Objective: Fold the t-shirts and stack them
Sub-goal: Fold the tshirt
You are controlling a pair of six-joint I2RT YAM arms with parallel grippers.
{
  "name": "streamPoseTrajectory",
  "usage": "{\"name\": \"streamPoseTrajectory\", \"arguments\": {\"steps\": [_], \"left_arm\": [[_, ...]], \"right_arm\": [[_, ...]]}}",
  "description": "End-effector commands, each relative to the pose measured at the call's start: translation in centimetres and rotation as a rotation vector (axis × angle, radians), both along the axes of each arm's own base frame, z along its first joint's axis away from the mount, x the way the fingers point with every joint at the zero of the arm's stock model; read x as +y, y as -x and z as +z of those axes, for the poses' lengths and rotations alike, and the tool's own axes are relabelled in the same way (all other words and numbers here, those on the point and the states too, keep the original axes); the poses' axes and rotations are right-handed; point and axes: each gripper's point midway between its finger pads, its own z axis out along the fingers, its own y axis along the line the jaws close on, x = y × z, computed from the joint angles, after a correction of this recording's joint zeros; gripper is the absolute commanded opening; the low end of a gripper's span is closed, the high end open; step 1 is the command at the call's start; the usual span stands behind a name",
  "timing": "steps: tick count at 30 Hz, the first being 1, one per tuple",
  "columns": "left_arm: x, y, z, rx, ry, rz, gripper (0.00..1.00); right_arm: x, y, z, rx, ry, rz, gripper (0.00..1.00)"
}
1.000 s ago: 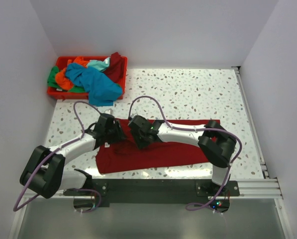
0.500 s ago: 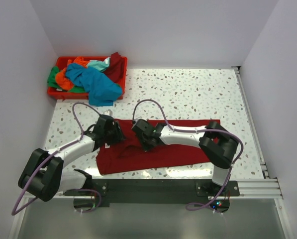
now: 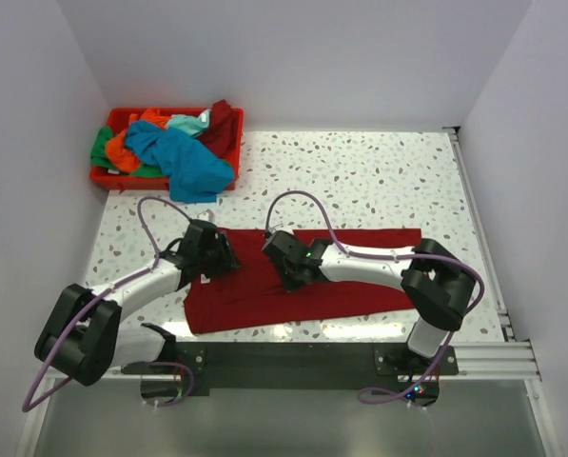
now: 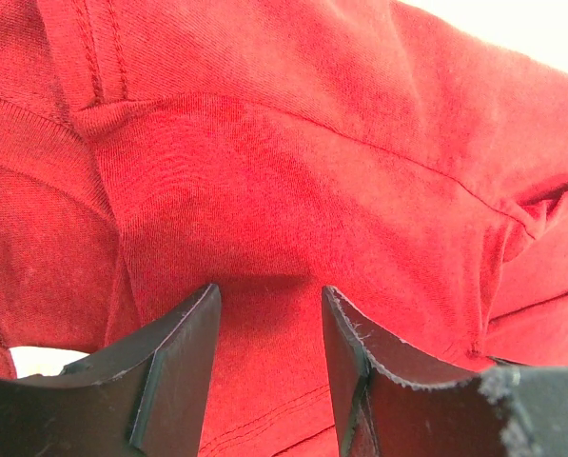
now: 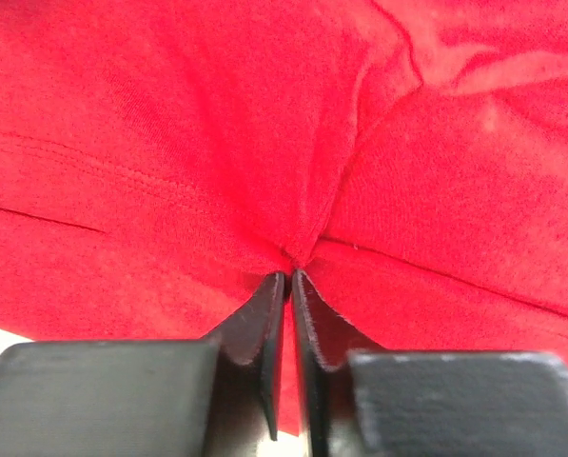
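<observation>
**Along the near edge of the speckled white desk: one side pinned, one side pinched**

Large dark red cotton t-shirt lies crosswise on the desk just ahead of the arm bases. It is long and narrow, and rumpled toward its left end. Both arms reach onto that left half.

Right gripper: jaws pressed together on a small tuck of the red cloth. Creases fan out from the tips, so the fabric is caught, not merely touched. Judgement: this is the carrying hold, taken near the shirt's middle so a flap can be lifted or drawn over.

Left gripper: jaws spread about half apart, tips down at the red cloth near a seam, nothing squeezed between them. Judgement: it serves as an anchor, keeping that end from sliding while the other side pulls. Cannot tell how hard it bears down.

Red plastic bin sits at the far left, well apart. It is heaped with teal blue, orange and green t-shirts, the teal one spilling over the front rim. No folded stack in view, so the task looks early.
</observation>
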Motion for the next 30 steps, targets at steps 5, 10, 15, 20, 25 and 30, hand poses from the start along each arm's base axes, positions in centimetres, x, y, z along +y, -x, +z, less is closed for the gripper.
{"name": "streamPoseTrajectory", "arguments": {"steps": [5, 10, 15, 20, 25, 30], "left_arm": [[1.4, 0.6, -0.9, 0.029, -0.060, 0.030, 0.52], [2.2, 0.0, -0.5, 0.014, -0.113, 0.037, 0.53], [2.8, -0.7, 0.2, -0.003, -0.152, 0.040, 0.53], [3.1, -2.4, 2.2, -0.047, -0.193, 0.034, 0.53], [2.9, -5.4, 5.7, -0.126, -0.239, 0.019, 0.53], [1.1, -7.1, 6.4, -0.150, -0.193, -0.030, 0.53]], "right_arm": [[-1.4, 0.2, 1.7, -0.022, 0.014, -0.046, 0.39], [-3.2, -1.0, 4.8, -0.111, 0.023, -0.096, 0.56], [-7.0, -6.3, 6.9, -0.145, -0.056, -0.242, 0.58], [-11.2, -11.9, 7.6, -0.177, -0.081, -0.334, 0.59], [-13.7, -15.5, 5.6, -0.156, -0.066, -0.389, 0.59], [-15.3, -16.6, 3.4, -0.122, -0.033, -0.416, 0.59]]}}
